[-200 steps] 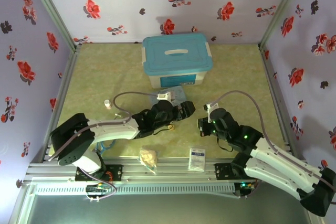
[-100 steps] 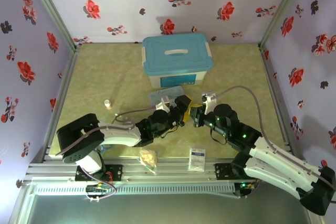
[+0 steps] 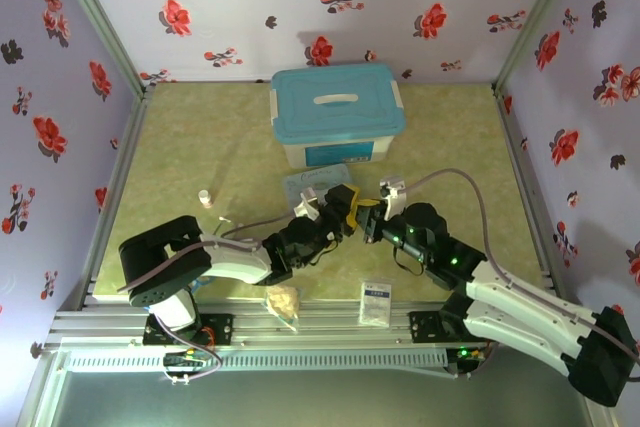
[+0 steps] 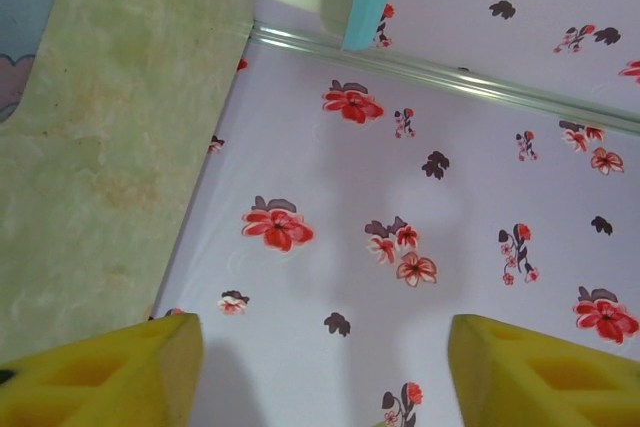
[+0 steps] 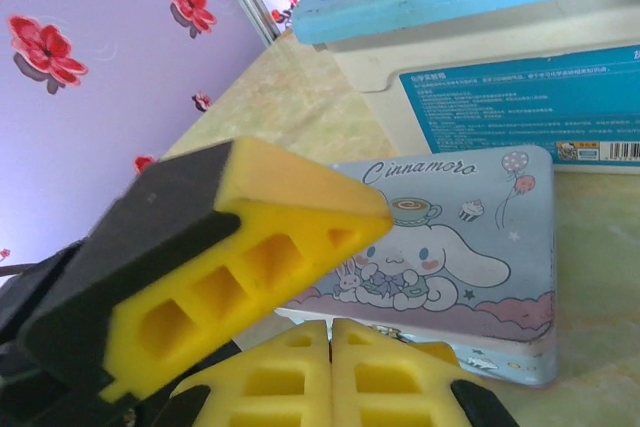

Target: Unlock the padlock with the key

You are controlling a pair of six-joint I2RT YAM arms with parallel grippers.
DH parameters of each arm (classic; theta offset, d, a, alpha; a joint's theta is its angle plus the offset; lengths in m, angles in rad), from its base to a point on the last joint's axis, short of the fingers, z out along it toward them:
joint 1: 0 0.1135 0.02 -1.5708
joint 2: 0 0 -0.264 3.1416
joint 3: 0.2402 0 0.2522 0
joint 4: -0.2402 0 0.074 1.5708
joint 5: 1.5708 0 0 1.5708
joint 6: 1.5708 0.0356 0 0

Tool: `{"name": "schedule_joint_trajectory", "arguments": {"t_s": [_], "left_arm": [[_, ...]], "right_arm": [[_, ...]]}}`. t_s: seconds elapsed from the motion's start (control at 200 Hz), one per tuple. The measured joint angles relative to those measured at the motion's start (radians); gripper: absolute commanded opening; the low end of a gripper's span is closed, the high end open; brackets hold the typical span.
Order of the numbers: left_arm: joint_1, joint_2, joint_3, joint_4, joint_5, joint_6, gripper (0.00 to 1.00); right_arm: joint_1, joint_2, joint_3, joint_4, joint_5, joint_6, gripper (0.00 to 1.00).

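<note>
The padlock and the key are hidden in every view. My right gripper (image 5: 331, 372) is shut, its yellow pads pressed flat together with nothing showing between them. It hovers just in front of the cartoon-print tin (image 5: 455, 237). One yellow finger (image 5: 240, 257) of the left gripper slants across close above it. From above, the left gripper (image 3: 348, 200) and right gripper (image 3: 371, 219) nearly touch beside the tin (image 3: 303, 182). In the left wrist view my left gripper (image 4: 322, 372) is open, with only the flowered wall between its fingers.
A white box with a teal lid (image 3: 338, 112) stands behind the tin. A white sachet (image 3: 375, 300) and a small clear bag (image 3: 282, 302) lie near the front rail. A tiny white bottle (image 3: 205, 197) stands at the left. Flowered walls enclose the table.
The right gripper moved away from the front rail toward the tin and the left gripper until they almost meet. The right gripper stayed shut.
</note>
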Motion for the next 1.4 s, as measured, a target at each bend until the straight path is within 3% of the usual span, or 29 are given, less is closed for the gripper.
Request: {"name": "schedule_joint_trajectory", "arguments": {"t_s": [0.4,0.62,0.76,1.09,1.125,1.175,1.205,1.28,1.4], "left_arm": [[0.000,0.000,-0.010,0.000,-0.006,0.034,0.26],[0.000,0.000,-0.010,-0.010,-0.006,0.047,0.22],[0.003,0.000,-0.010,-0.029,-0.006,0.058,0.08],[0.014,-0.050,-0.010,-0.104,-0.002,0.122,0.00],[0.014,-0.059,-0.008,-0.119,0.000,0.132,0.00],[0.016,-0.076,-0.006,-0.144,0.003,0.156,0.00],[0.017,-0.090,-0.004,-0.166,0.002,0.176,0.00],[0.024,-0.142,0.008,-0.248,0.001,0.251,0.00],[0.039,-0.237,0.069,-0.402,0.012,0.420,0.00]], "right_arm": [[0.000,-0.051,-0.036,0.005,0.000,0.001,0.00],[0.000,-0.055,-0.036,0.002,0.000,0.000,0.00],[0.000,-0.071,-0.037,-0.010,0.001,0.000,0.00],[0.000,-0.076,-0.041,-0.037,-0.004,0.000,0.00],[0.000,-0.079,-0.041,-0.038,-0.010,0.000,0.11],[-0.006,-0.083,-0.041,-0.038,-0.023,0.006,0.51],[-0.021,-0.085,-0.041,-0.037,-0.042,0.014,0.63],[-0.089,-0.082,-0.040,-0.039,-0.113,0.034,0.74],[-0.261,-0.051,-0.041,0.007,-0.323,0.120,0.80]]}}
